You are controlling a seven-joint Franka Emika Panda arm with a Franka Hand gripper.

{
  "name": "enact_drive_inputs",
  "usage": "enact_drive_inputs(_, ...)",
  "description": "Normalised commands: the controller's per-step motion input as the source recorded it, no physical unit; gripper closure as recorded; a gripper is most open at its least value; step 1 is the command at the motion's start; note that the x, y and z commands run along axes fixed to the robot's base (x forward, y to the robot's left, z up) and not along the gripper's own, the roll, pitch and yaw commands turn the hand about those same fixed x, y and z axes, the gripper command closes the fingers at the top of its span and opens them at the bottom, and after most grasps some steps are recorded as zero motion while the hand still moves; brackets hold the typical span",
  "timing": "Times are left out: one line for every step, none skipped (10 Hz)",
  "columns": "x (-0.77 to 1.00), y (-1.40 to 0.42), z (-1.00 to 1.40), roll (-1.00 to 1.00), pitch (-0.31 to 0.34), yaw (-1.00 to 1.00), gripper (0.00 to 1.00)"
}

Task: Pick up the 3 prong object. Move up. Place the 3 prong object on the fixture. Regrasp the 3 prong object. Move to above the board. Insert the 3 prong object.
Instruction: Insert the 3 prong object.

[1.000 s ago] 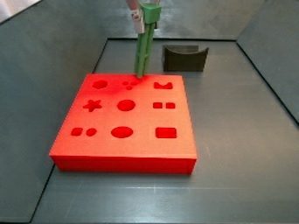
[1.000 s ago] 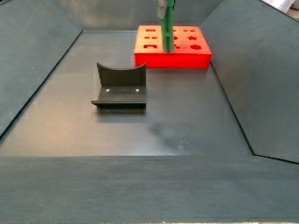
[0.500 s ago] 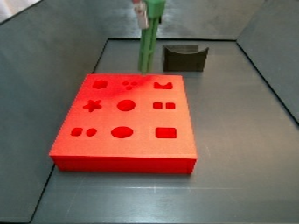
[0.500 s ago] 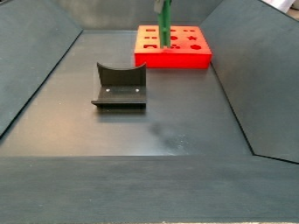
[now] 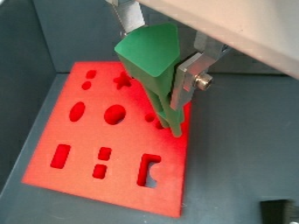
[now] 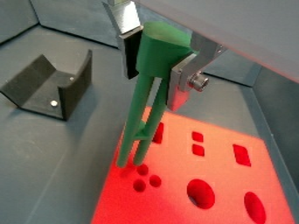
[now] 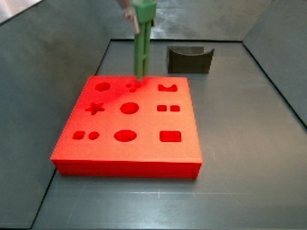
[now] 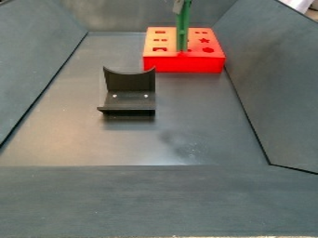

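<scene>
My gripper point(image 6: 156, 74) is shut on the wide top end of the green 3 prong object point(image 6: 149, 114), which hangs upright with its prongs pointing down. Silver fingers point(image 5: 187, 77) clamp both of its sides in both wrist views. The red board point(image 7: 126, 135) lies below, and the prong tips hover close over its far edge beside the three-dot hole point(image 6: 142, 180). In a side view the 3 prong object point(image 7: 142, 45) rises from that hole point(image 7: 132, 87) to the gripper point(image 7: 142, 7) at the frame's top. The dark fixture point(image 7: 189, 59) stands bare beyond the board.
Grey sloping walls point(image 8: 37, 84) enclose the floor on all sides. The board point(image 8: 184, 54) sits at one end of the bin and the fixture point(image 8: 126, 91) near its middle. Other shaped holes cover the board, among them a star point(image 7: 95, 109) and squares.
The gripper with the 3 prong object has shifted a little sideways over the board's far edge and back. The peg stays upright and clamped.
</scene>
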Motion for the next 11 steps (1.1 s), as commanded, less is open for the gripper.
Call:
enact_drive_inputs(0.0, -0.22, 0.19, 0.06, 0.0, 0.0, 1.0)
enact_drive_inputs(0.0, -0.24, 0.48, 0.04, -0.074, 0.0, 1.0)
enact_drive_inputs(-0.08, -0.22, 0.25, 0.05, -0.111, 0.0, 1.0)
enact_drive_inputs(-0.08, -0.09, -0.2, 0.0, -0.08, 0.0, 1.0)
enact_drive_inputs(-0.12, -0.03, -0.48, -0.07, -0.077, 0.13, 1.0)
enact_drive_inputs(-0.09, -0.03, -0.38, -0.09, -0.056, 0.15, 1.0)
enact_drive_inputs(-0.08, -0.08, -0.11, -0.05, -0.046, 0.08, 1.0)
enact_drive_inputs(-0.06, -0.15, 0.0, -0.02, -0.04, 0.0, 1.0)
enact_drive_inputs(-0.09, -0.17, 0.05, -0.04, -0.076, 0.0, 1.0)
enact_drive_inputs(-0.17, -0.07, 0.0, -0.01, -0.109, 0.0, 1.0)
enact_drive_inputs(-0.2, 0.0, -0.08, 0.0, -0.106, 0.03, 1.0)
